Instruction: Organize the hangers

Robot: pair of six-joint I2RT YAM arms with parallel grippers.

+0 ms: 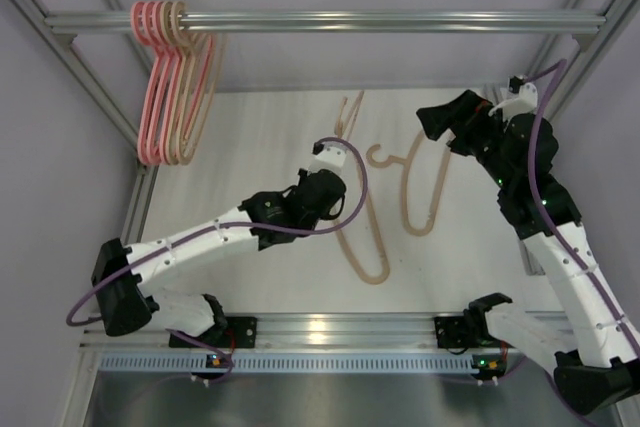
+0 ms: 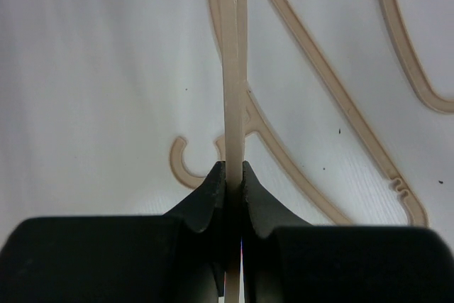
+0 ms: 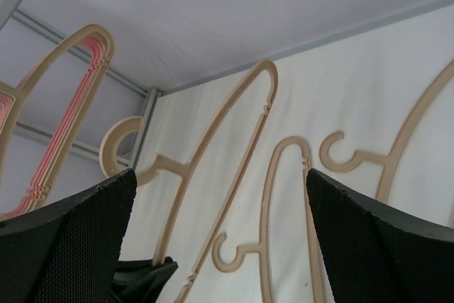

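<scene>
My left gripper is shut on a beige hanger and holds it on edge above the table; the right wrist view shows it upright. Two more beige hangers lie flat on the white table, one below my left gripper and one to its right. Several pink and beige hangers hang at the left end of the silver bar. My right gripper is open and empty, raised at the back right, facing the held hanger.
Metal frame posts stand at both back corners, and the bar spans the back. An aluminium rail carries the arm bases at the near edge. The white table surface lies between the hung hangers and the loose ones.
</scene>
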